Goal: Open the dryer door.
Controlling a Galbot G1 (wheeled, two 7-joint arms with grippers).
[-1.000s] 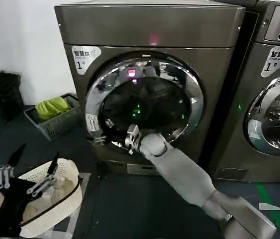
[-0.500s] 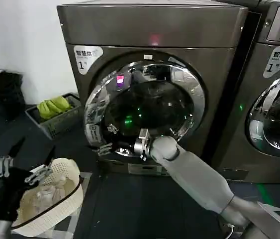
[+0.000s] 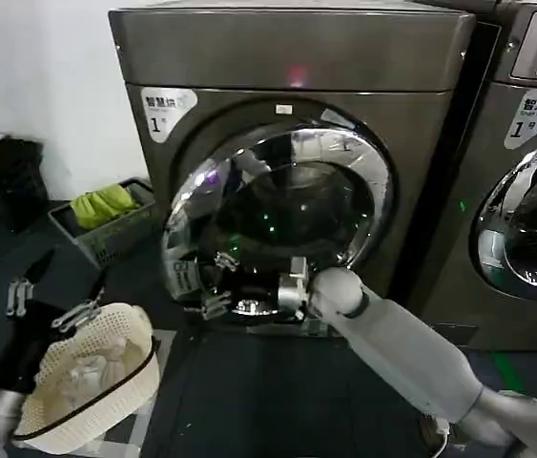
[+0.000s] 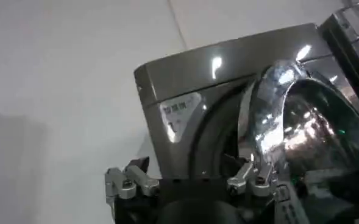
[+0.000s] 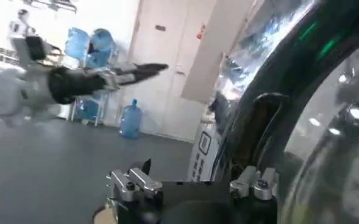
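The bronze-grey dryer stands ahead with a pink light on its top panel. Its dryer door, a chrome ring around dark glass, hangs ajar, with the left edge swung out from the front. My right gripper is at the door's lower-left rim, open, its fingers on either side of the door edge. In the right wrist view the door runs close past the right gripper. My left gripper hangs open over a white basket at the lower left, and its wrist view looks up at the door.
A white laundry basket sits on the dark floor at the lower left. A grey crate holding green cloth stands by the wall. A second machine with a light-grey panel adjoins the dryer on the right.
The door's left edge has swung farther out from the dryer front. My right gripper has moved right and down with the rim. The left arm has shifted slightly over the basket.
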